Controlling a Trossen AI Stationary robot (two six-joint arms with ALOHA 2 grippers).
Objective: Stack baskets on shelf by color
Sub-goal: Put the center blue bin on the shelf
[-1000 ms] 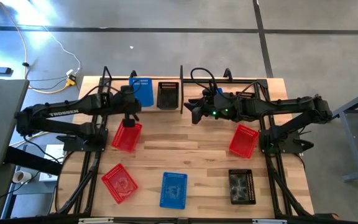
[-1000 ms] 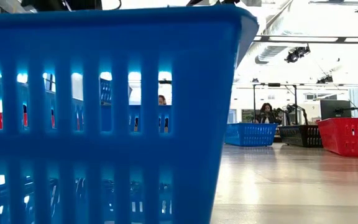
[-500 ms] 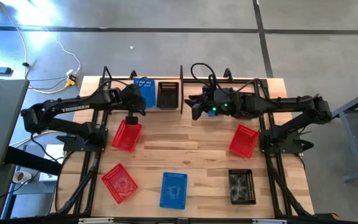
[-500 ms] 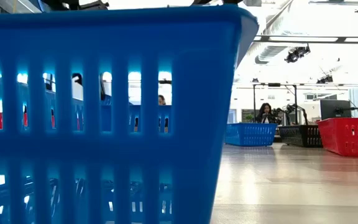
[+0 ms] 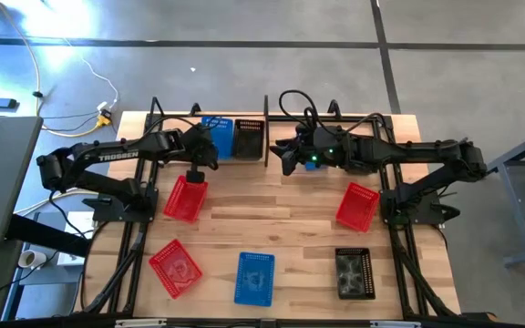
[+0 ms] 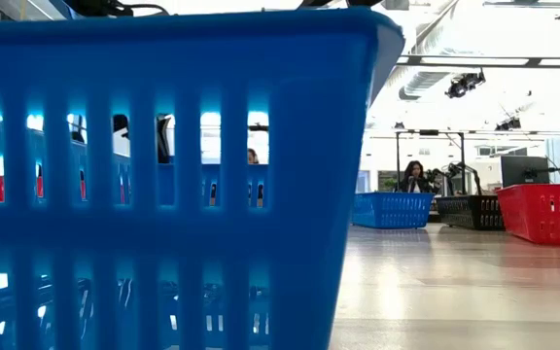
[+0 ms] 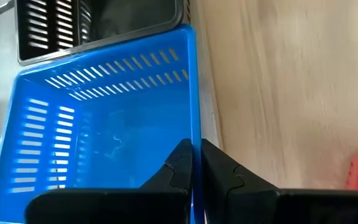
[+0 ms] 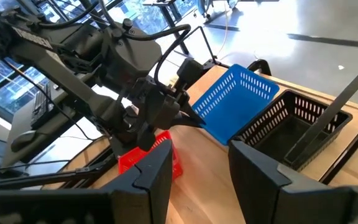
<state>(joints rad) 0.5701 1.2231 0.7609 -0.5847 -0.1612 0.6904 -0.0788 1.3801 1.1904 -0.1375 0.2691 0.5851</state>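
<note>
Since a second ago, left claw (image 5: 210, 148) has carried blue basket (image 5: 219, 136) rightward at upper centre, pinched shut on its rim, tilted beside black basket (image 5: 248, 137) on shelf (image 5: 266, 128). Right claw (image 5: 285, 157) hangs open, empty. Five baskets wait on tabletop (image 5: 281, 228); stacking barely begun.

The left hand (image 7: 196, 163) pinches the blue basket (image 7: 98, 124) by its wall; a black basket (image 7: 92, 25) lies at its twelve o'clock, touching.
</note>
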